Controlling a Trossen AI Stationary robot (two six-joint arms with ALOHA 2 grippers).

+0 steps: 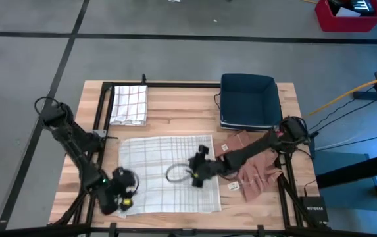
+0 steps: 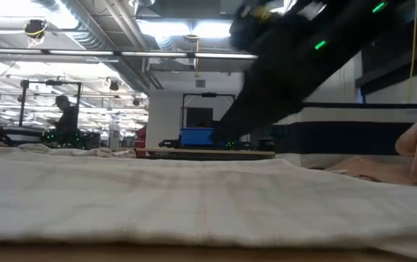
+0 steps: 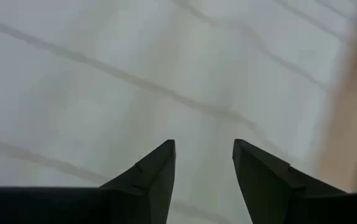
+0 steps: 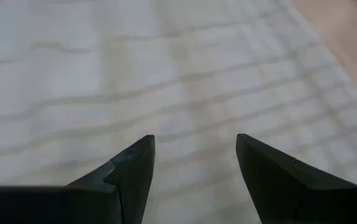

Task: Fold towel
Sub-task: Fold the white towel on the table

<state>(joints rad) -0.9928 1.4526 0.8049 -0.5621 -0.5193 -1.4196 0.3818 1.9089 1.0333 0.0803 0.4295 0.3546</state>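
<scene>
Towel (image 1: pixel 165 174): white w/ thin grey check, spread flat on wooden table (image 1: pixel 175 115), front-centre, roughly square, a few low creases. Fills lower part of low view as pale sheet (image 2: pixel 157 196).

L gripper (image 1: pixel 124 196): over towel's front-left corner, close to cloth. L wrist view: two dark fingers (image 3: pixel 150 180) apart, gap between tips, nothing in between; checked cloth directly beneath, strip of bare wood at one edge. Open, empty.

R gripper (image 1: pixel 198 168): over towel's right-centre part, arm reaching in from table's right side. R wrist view: fingers (image 4: pixel 128 171) spread wide, only towel seen through gap, bare wood at far corner. Open, empty. Contact w/ cloth: can't tell.

2nd towel (image 1: pixel 129 104): white, darker check, folded, back-left of table, well apart from spread one.

Bin (image 1: pixel 249 100): dark blue, rectangular, back-right of table.

Brown/pink cloths (image 1: pixel 254 168): crumpled pile, right of spread towel, partly under R arm; small tags near it.

Red crate (image 1: pixel 349 14): on floor, beyond table's back-right.

Black box (image 1: pixel 313 209): small, at table's front-right corner.

Low view bkgd: workshop room, ceiling lights, person (image 2: pixel 66 113) standing far off at left, blue box on distant bench.
</scene>
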